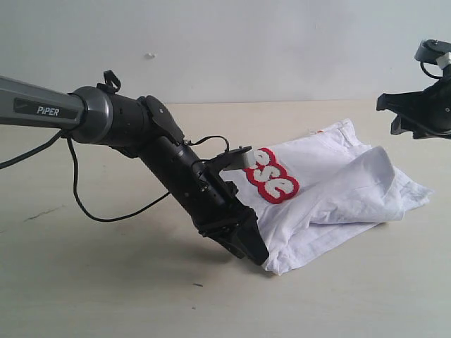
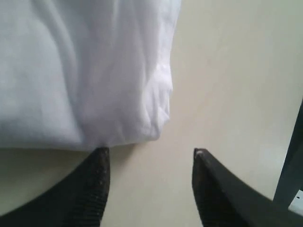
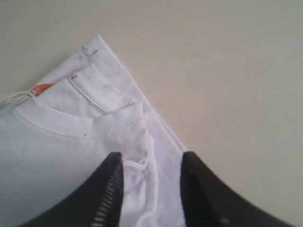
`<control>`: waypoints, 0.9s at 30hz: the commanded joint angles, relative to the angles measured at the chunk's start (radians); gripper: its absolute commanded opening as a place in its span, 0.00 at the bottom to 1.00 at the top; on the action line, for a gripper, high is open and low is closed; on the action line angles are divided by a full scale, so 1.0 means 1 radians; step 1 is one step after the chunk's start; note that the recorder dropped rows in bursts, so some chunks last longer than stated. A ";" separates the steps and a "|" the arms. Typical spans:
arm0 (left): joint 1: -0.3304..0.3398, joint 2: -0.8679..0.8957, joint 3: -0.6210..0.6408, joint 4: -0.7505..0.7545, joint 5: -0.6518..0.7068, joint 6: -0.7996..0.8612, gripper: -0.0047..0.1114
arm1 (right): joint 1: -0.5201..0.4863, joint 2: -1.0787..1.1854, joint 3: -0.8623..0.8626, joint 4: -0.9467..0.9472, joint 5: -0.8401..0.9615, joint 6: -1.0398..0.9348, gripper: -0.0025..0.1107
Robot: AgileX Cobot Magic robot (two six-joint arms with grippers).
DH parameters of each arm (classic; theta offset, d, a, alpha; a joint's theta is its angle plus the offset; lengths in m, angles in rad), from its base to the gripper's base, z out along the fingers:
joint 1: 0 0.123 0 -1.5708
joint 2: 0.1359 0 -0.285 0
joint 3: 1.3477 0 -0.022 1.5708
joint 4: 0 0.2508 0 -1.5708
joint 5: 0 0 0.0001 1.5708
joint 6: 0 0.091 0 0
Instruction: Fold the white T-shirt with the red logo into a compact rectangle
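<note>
The white T-shirt [image 1: 338,190] lies partly folded on the table, with one side flap laid over its middle. The red logo [image 1: 273,179] shows the letters "ese" on the left part of the shirt. My left gripper [image 1: 257,255] is low at the shirt's near left corner. In the left wrist view the left gripper [image 2: 149,153] is open over bare table, one finger [image 2: 97,179] at the hem of the shirt [image 2: 85,71]. My right gripper [image 1: 416,116] hangs above the shirt's far right. The right gripper [image 3: 151,158] is open over the fabric near the ribbed collar [image 3: 71,125] and the orange tag [image 3: 42,88].
The shirt lies on a beige table [image 1: 106,296] with a pale wall behind. My left arm [image 1: 169,162] stretches in from the left, and its black cable [image 1: 106,215] loops down onto the table.
</note>
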 commanded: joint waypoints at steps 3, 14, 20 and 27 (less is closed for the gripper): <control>-0.003 0.001 0.000 -0.012 -0.011 0.016 0.49 | 0.035 0.025 -0.007 0.152 0.183 -0.287 0.02; -0.003 0.001 0.000 -0.010 -0.013 0.016 0.49 | 0.072 0.111 -0.007 0.049 0.255 -0.322 0.02; -0.003 0.001 0.000 -0.005 -0.013 0.016 0.49 | 0.072 0.127 -0.007 -0.195 0.195 -0.058 0.02; 0.011 -0.010 0.000 0.001 0.006 0.006 0.49 | 0.073 0.193 -0.007 -0.177 0.342 -0.150 0.02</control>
